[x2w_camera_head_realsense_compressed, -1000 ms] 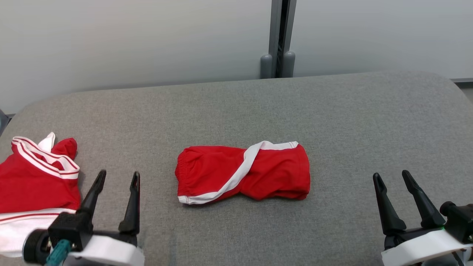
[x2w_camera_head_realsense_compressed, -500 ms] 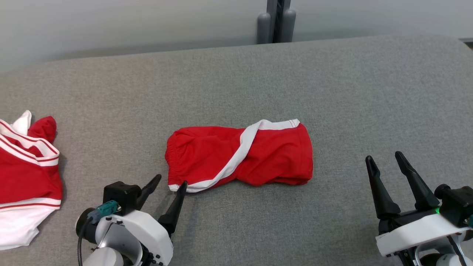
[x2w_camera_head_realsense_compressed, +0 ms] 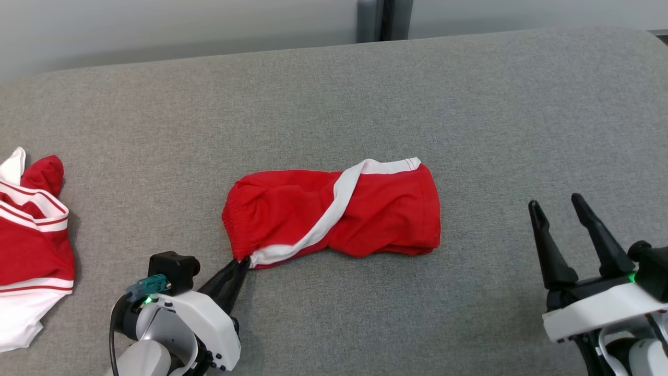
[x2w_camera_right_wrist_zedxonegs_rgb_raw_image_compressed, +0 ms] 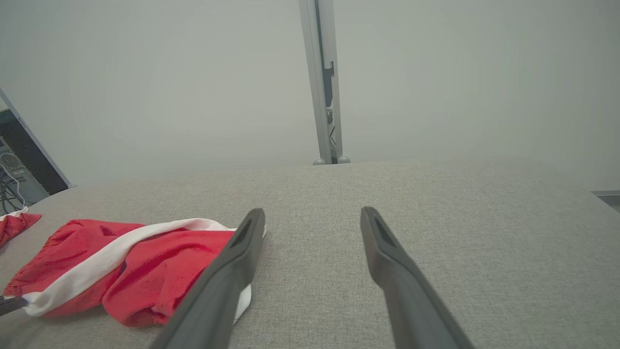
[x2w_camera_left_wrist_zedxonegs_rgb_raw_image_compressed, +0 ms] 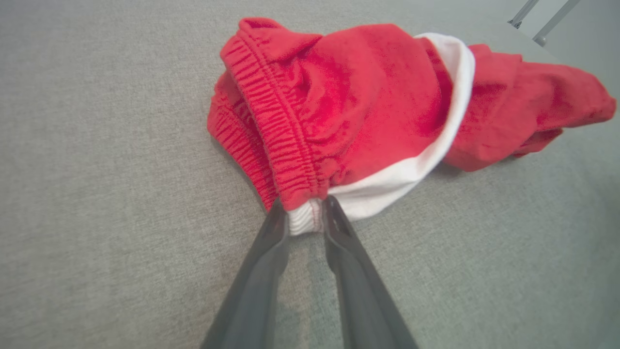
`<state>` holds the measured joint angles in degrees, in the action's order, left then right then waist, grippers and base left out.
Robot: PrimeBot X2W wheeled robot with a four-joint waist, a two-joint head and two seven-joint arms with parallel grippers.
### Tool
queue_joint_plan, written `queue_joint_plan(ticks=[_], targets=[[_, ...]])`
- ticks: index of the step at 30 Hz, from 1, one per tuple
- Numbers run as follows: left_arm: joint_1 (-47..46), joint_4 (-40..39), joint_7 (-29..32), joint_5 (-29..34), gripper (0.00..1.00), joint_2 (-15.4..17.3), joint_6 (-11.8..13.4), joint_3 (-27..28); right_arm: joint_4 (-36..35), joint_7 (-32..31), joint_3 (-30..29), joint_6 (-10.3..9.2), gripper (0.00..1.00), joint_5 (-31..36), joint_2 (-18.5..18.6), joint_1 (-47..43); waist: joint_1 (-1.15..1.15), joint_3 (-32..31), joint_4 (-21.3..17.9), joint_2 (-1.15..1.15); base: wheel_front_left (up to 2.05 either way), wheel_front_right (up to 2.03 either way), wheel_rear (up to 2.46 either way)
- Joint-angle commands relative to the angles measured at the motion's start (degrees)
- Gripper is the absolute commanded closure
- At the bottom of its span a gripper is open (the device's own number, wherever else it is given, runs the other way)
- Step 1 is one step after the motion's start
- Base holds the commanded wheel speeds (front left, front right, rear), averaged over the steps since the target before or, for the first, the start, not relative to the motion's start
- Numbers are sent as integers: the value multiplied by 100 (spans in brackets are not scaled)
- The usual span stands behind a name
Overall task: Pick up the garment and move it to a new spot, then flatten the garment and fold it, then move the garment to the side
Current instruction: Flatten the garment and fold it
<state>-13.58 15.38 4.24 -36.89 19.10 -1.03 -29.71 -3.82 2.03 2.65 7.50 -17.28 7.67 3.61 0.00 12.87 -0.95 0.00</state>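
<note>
Left pincer (x2w_camera_head_realsense_compressed: 241,262) pinched the garment (x2w_camera_head_realsense_compressed: 376,219) at its white-trimmed corner, lower left of centre. Right pincer (x2w_camera_head_realsense_compressed: 554,201) spread, lower right, well apart from it.

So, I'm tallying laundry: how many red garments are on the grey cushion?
2. Red fabric shorts with a white stripe lie centrally, a corner in the left pincer; a red-and-white striped garment sits at the left edge, partly cropped.

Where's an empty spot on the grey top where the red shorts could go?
The grey top is bare along the far side, behind the red shorts. Another patch lies between the shorts and the right gripper. The left is crowded: a second red-and-white garment lies at that edge, and the left gripper pinches the shorts' corner.
</note>
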Motion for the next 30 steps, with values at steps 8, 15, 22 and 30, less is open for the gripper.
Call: queue_joint_plan(ticks=[8, 15, 22, 30], targets=[[-224, 74, -61, 29, 100, 30, -50, -13, 264, -87, -123, -2, 0, -293, 796, 1034, 0, 140, 76, 0, 0, 0, 0], [-523, 138, -178, 108, 100, -90, -114, -84, 1385, -391, 672, -2, 0, -730, 1508, 2484, 0, 471, 435, 0, 0, 0, 0], [-847, 335, -335, 226, 100, -331, -230, -292, 2805, -1018, 2642, -3, 0, -1657, 1757, 3666, 0, 747, 804, 0, 0, 0, 0], [-984, 543, -548, 269, 100, -499, -294, -406, 3470, -1317, 4141, -3, 13, -2581, 1863, 4087, 0, 771, 951, 0, 0, 0, 0]])
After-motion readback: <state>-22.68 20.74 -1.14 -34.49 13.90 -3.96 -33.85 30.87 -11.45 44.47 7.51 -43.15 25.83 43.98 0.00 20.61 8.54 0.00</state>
